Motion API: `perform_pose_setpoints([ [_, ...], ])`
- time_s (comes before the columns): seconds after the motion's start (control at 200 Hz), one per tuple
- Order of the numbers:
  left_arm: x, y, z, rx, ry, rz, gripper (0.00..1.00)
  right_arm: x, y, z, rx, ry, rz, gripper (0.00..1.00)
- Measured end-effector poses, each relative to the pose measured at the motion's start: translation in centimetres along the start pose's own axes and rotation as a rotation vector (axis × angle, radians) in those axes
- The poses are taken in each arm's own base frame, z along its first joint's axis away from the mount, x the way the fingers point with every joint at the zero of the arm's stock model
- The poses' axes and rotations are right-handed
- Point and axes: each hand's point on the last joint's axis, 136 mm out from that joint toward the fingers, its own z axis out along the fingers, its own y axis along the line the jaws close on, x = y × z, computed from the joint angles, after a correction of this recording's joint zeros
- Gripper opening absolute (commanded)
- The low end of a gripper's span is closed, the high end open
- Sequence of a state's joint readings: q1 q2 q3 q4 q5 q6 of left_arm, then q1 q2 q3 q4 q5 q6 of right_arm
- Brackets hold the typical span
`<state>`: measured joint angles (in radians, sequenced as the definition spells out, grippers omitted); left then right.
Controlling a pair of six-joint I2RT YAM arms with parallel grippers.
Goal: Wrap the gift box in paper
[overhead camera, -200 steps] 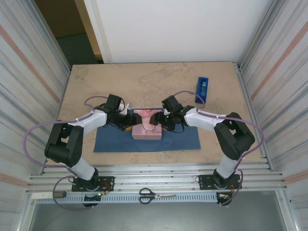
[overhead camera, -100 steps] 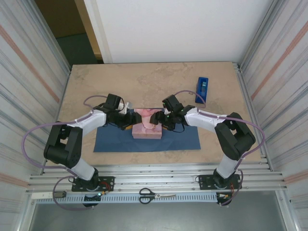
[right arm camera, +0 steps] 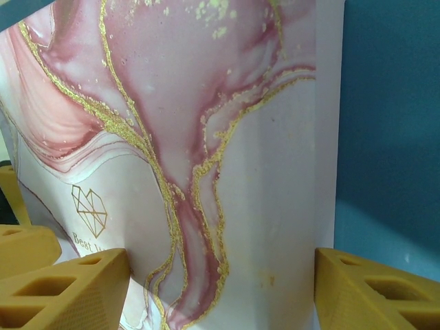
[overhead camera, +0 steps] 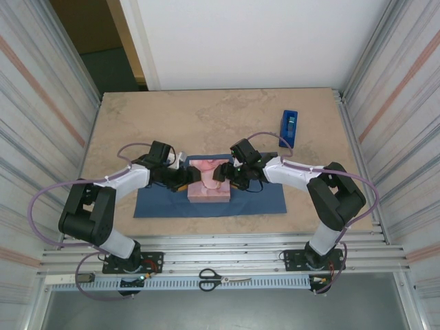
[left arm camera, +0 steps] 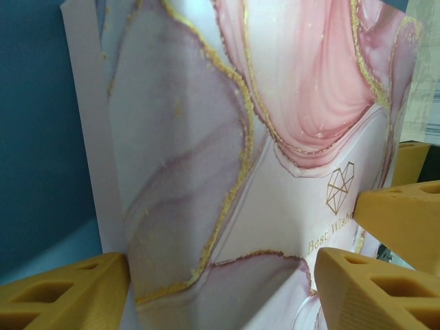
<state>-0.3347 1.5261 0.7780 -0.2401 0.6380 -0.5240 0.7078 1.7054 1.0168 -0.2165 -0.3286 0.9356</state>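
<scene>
The gift box (overhead camera: pixel 210 192), marbled pink, white and mauve with gold veins, lies on the middle of the dark navy paper (overhead camera: pixel 165 205). My left gripper (overhead camera: pixel 187 180) comes in from its left and my right gripper (overhead camera: pixel 225 175) from its right, tips nearly meeting over it. In the left wrist view the box (left arm camera: pixel 206 137) spans the wide gap of the open left gripper (left arm camera: pixel 221 275), with paper (left arm camera: pixel 27 103) beside it. The right wrist view has the box (right arm camera: pixel 227 172) under the open right gripper (right arm camera: pixel 220 275), next to paper (right arm camera: pixel 392 103). Whether fingertips touch the box is unclear.
A royal-blue tape dispenser (overhead camera: pixel 289 128) stands at the back right of the table. Scissors (overhead camera: pixel 223 278) lie on the front rail between the arm bases. Ribbed metal walls (overhead camera: pixel 41 124) close in both sides. Bare tabletop (overhead camera: pixel 206 117) stretches behind the box.
The left elbow has swung outward. The grippers sit about as near over the box as before. The box has shifted slightly toward the front; the paper has stayed put.
</scene>
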Motion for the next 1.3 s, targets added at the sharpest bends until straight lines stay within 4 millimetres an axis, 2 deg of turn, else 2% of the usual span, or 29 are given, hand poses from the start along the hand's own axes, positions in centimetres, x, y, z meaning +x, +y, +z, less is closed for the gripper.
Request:
perform_pose_setpoints([
  [0.266, -0.1, 0.1, 0.1, -0.002, 0.001, -0.005, 0.68, 0.0, -0.1, 0.0, 0.002, -0.002, 0.001, 0.67],
  [0.521, -0.2, 0.1, 0.2, -0.001, -0.001, -0.020, 0.73, -0.1, -0.1, 0.0, 0.004, -0.002, 0.002, 0.70],
  [0.882, -0.2, 0.0, 0.2, -0.001, -0.002, -0.021, 0.81, -0.1, -0.4, -0.1, 0.012, 0.004, 0.004, 0.88],
  [0.947, -0.3, 0.0, 0.2, -0.001, -0.002, -0.020, 0.90, -0.2, -0.5, -0.2, 0.015, 0.004, -0.004, 0.90],
  [1.147, -0.6, -0.4, -0.1, 0.005, -0.017, -0.013, 0.91, -1.3, -0.3, -1.2, 0.007, -0.020, -0.024, 0.92],
  [1.298, -1.0, -1.0, -0.9, 0.009, -0.052, 0.003, 0.89, -2.4, -0.5, -3.0, 0.002, -0.068, -0.020, 0.88],
])
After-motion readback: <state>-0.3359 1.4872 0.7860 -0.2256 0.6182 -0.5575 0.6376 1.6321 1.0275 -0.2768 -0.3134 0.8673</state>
